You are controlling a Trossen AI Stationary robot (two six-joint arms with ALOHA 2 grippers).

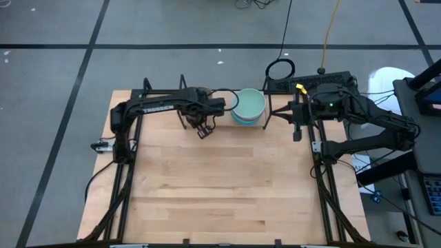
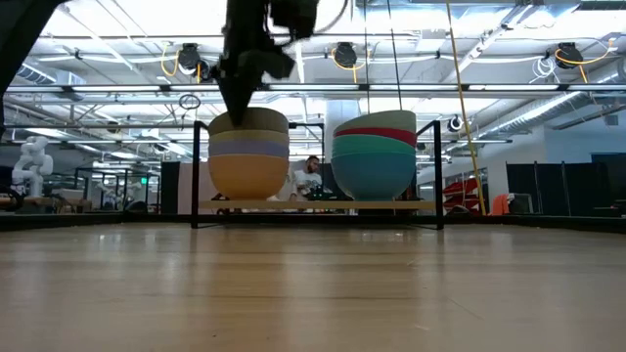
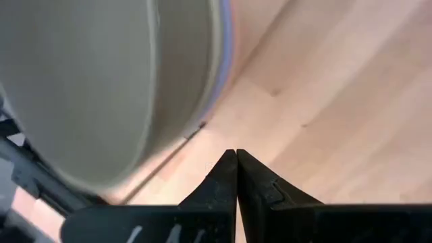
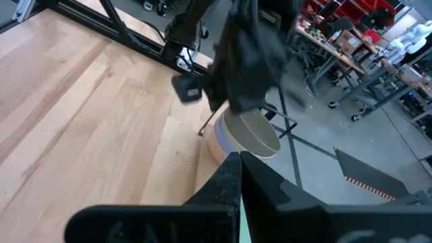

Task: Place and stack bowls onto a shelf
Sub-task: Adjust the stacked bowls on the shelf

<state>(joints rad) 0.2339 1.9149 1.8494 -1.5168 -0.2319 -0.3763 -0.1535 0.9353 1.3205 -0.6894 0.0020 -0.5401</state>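
Two stacks of bowls stand side by side on the shelf (image 2: 313,206), a low rack of thin black rods with a light wooden board, set at the far edge of the wooden counter (image 1: 220,186). In the low view the left stack (image 2: 249,154) shows a grey-olive bowl on top, a lavender band under it and a beige-orange bowl at the bottom. The right stack (image 2: 376,156) shows a red-magenta rim near the top, mint green below that and a blue bowl lowest. From above, the right stack's (image 1: 248,106) top bowl is pale mint with a cyan edge showing beneath it.

The left gripper (image 1: 204,130) sits over the left stack, which its arm mostly hides in the high view; its wrist hangs just at the near side of the shelf. In the left wrist view its fingers (image 3: 235,177) are pressed together with nothing between them, and the grey-olive bowl (image 3: 101,81) fills the space just beyond them, a lavender rim peeping out at its side. In the low view the dark arm comes down right above that stack.

The right gripper (image 1: 298,135) waits beside the shelf's right end, apart from the bowls. Its fingers (image 4: 237,177) are also shut tight and empty, and its wrist view looks across to the left stack (image 4: 243,138) with the other arm above it.

A person sits in the room behind the shelf (image 2: 309,177).
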